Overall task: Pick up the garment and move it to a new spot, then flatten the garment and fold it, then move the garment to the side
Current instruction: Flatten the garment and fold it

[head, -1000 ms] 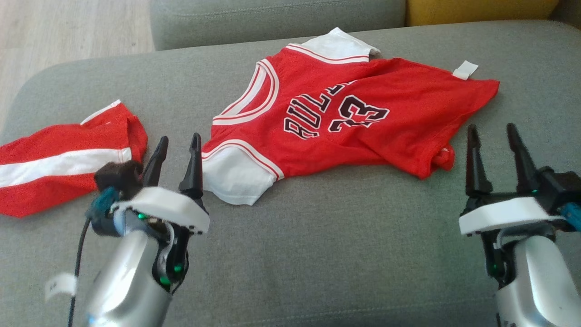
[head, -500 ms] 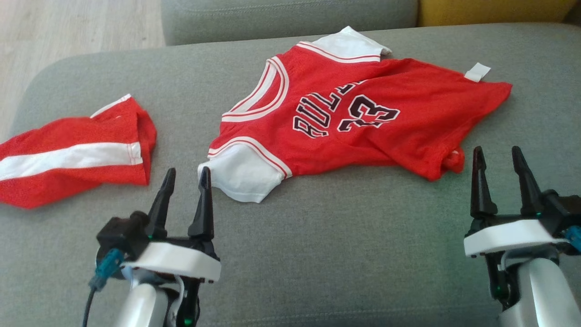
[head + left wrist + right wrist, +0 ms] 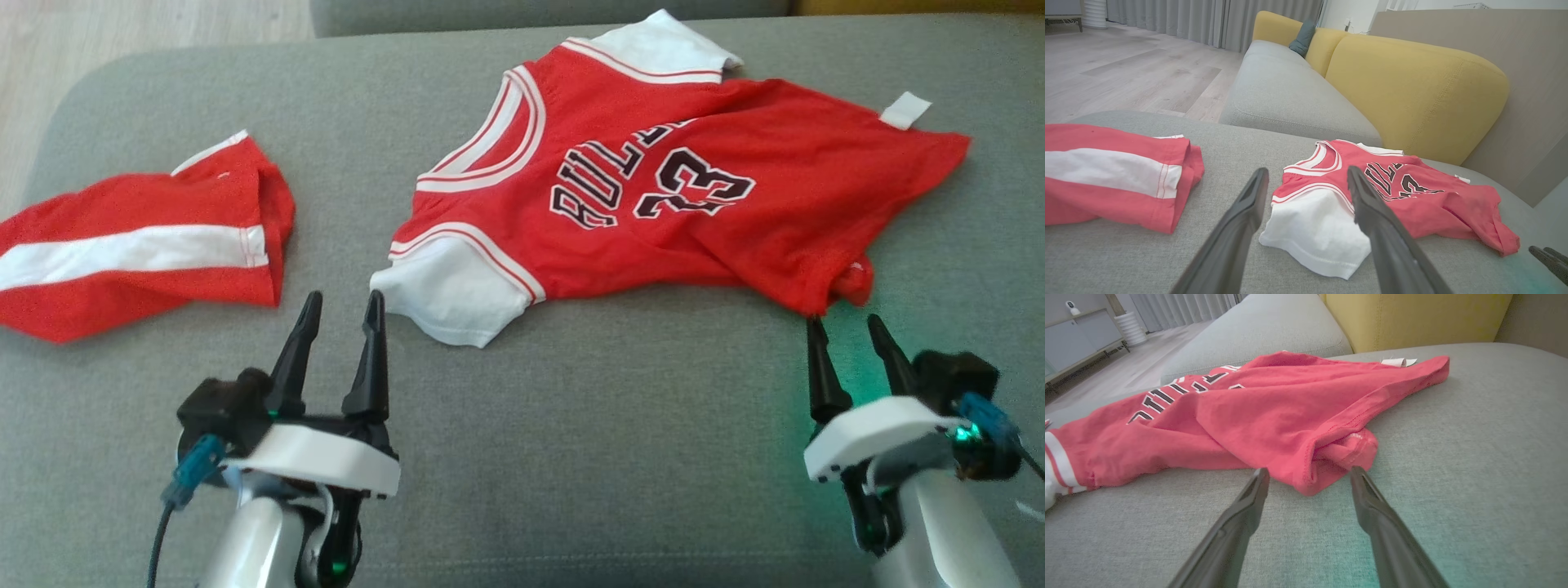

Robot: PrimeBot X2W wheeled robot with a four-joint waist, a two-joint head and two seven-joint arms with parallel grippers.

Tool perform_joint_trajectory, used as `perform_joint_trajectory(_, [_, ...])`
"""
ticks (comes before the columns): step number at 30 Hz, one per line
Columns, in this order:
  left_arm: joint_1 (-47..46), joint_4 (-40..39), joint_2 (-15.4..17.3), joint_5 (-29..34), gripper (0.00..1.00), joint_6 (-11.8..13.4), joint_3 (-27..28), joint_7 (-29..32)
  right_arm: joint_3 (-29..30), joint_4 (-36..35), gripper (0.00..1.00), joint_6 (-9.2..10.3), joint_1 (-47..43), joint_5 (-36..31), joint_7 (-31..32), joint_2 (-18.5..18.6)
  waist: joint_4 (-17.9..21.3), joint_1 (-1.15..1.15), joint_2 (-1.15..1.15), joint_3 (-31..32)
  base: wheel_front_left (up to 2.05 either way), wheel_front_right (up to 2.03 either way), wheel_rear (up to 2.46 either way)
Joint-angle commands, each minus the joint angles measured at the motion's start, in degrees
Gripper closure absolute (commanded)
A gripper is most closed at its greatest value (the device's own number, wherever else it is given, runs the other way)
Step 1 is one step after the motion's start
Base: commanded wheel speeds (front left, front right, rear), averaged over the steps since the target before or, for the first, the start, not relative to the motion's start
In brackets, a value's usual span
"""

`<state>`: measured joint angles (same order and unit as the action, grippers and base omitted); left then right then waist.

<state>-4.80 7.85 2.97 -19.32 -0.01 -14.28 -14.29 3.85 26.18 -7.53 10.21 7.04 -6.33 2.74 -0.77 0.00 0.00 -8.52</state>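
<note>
The garment (image 3: pixel 653 188) is a red jersey with white sleeves and black lettering, lying rumpled on the grey sofa seat (image 3: pixel 571 425). It also shows in the left wrist view (image 3: pixel 1392 192) and the right wrist view (image 3: pixel 1257 416). My left gripper (image 3: pixel 343 306) is open, its tips just short of the near white sleeve (image 3: pixel 1314 228). My right gripper (image 3: pixel 845 322) is open too, its tips (image 3: pixel 1310 471) at either side of the bunched lower hem corner (image 3: pixel 1339 457), nothing held.
Red shorts with a white stripe (image 3: pixel 139 253) lie folded at the seat's left. A yellow backrest (image 3: pixel 1412 90) and a second grey cushion (image 3: pixel 1286 94) stand beyond. Wooden floor (image 3: pixel 122 24) lies off the left edge. Bare seat spans the front.
The head camera has tilted, shifting the whole picture. My left gripper drew back toward me from beside the sleeve. My right gripper has closed in on the jersey's hem corner.
</note>
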Motion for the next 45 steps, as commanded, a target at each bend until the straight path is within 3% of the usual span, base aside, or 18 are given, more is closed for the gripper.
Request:
perform_joint_trajectory(1, [-3.00, -1.62, -0.07, -0.19, 0.00, -0.01, 1.36, -0.71, -1.22, -0.38, 0.00, 0.04, 3.35, -0.18, 0.24, 0.14, -0.63, 0.00, 0.00, -0.66, 0.00, 0.00, 0.00])
perform_joint_trajectory(12, [-4.56, -0.54, -0.09, -0.91, 0.00, 0.53, 0.62, -0.71, 0.25, 11.30, 0.00, 0.04, 8.76, -6.06, -1.51, 0.14, -2.66, 0.00, 0.00, -2.63, 0.00, 0.00, 0.00])
perform_joint_trajectory(13, [-4.58, -0.52, -0.09, -0.94, 0.00, 0.58, 0.67, -0.71, 0.36, 12.08, 0.60, 0.04, 9.20, -6.16, -1.82, 0.14, -2.65, 0.00, 0.00, -2.72, 0.00, 0.00, 0.00])
perform_joint_trajectory(14, [-4.59, -0.49, -0.09, -1.01, 0.00, 0.62, 0.76, -0.71, 0.36, 12.74, 1.00, 0.04, 9.69, -6.18, -2.21, 0.14, -2.58, 0.00, 0.00, -2.81, 0.00, 0.00, 0.00])
perform_joint_trajectory(22, [-4.47, 0.42, -0.09, -1.25, 0.00, 0.47, 1.60, -0.71, -1.92, 14.82, 1.00, 0.04, 12.43, -7.13, -5.26, 0.14, 0.12, 0.00, 0.00, -1.92, 0.00, 0.00, 0.00])
perform_joint_trajectory(29, [-3.90, 0.79, -0.09, -2.19, 0.00, 0.75, 1.52, -0.71, -3.82, 11.07, 1.00, 0.04, 11.92, -7.17, -5.04, 0.76, 2.63, 0.00, 0.00, 0.83, 0.00, 0.00, 0.00])
perform_joint_trajectory(35, [-2.19, 1.06, -0.09, -2.97, 0.00, 1.08, 1.93, -0.71, -8.31, 0.84, 1.00, 0.04, 9.18, -4.03, -0.63, 3.11, 4.30, 0.00, 0.00, 4.07, 0.00, 0.00, 0.00])
perform_joint_trajectory(38, [-1.22, 1.02, -0.09, -3.46, 0.00, 1.24, 2.35, -0.71, -10.75, -6.24, 1.00, 0.04, 6.69, -1.14, 3.46, 4.41, 5.04, 0.00, 0.00, 5.46, 0.00, 0.00, 0.00])
perform_joint_trajectory(39, [-0.69, 0.80, -0.09, -3.72, 0.00, 1.29, 2.47, -0.71, -11.58, -11.68, 1.00, 0.04, 4.90, 0.72, 6.58, 5.50, 5.33, 0.00, 0.00, 5.88, 0.00, 0.00, 0.00])
perform_joint_trajectory(45, [-0.76, -0.03, -0.09, -3.86, 0.00, 1.46, 2.15, -0.71, -9.72, -24.07, 1.00, 0.04, 1.96, 3.87, 14.28, 7.66, 5.38, 0.00, 0.00, 5.22, 0.00, 0.00, 0.00])
